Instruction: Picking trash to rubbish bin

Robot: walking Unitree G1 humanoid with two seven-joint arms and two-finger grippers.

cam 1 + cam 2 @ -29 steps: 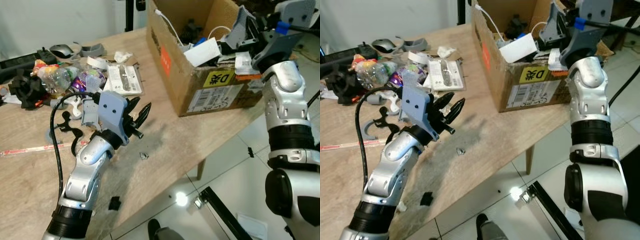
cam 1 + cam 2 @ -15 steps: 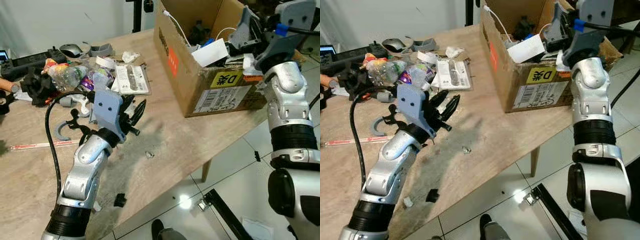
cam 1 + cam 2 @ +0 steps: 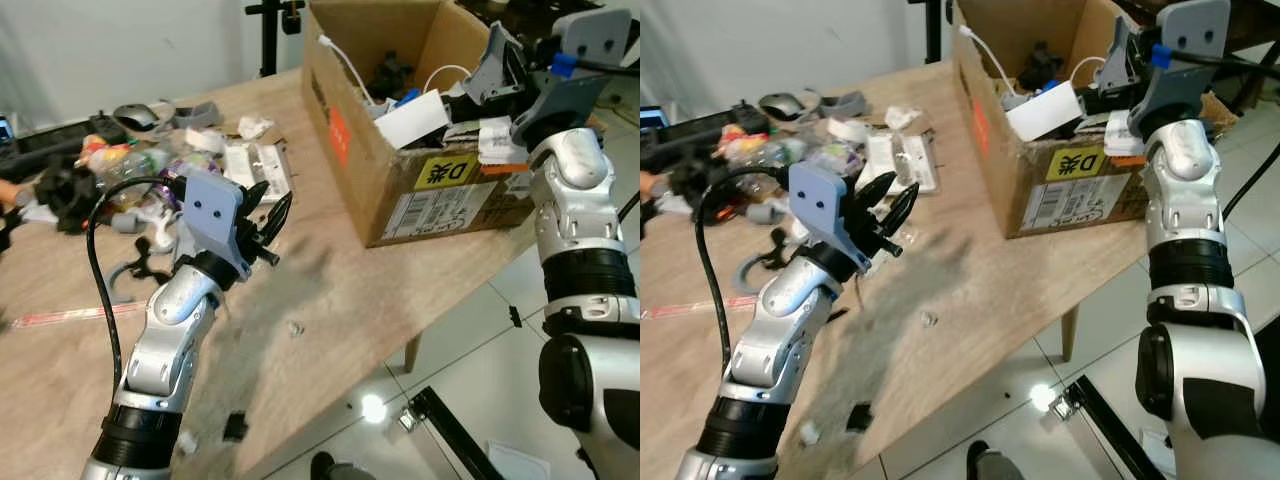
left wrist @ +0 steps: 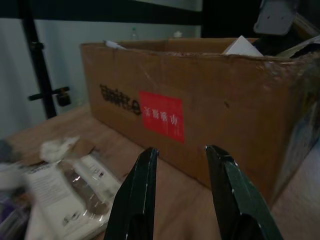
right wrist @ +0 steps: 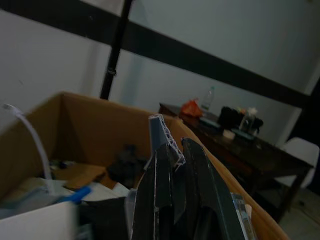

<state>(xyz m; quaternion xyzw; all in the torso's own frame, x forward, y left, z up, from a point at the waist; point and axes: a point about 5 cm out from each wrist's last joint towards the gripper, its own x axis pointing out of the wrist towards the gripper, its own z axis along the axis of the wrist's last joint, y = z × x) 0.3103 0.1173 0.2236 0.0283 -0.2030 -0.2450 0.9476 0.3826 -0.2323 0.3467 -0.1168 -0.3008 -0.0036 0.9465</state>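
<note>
Right gripper (image 5: 172, 165): above the cardboard box (image 3: 400, 190), fingers clamped on a grey corrugated scrap (image 5: 161, 134).
Left gripper (image 4: 180, 170): over the wooden table (image 3: 340, 290), fingers apart, empty.

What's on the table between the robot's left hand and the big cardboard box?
Just bare wooden table. In the left eye view nothing sits between the open left hand and the cardboard box; the left wrist view shows the same.
</note>
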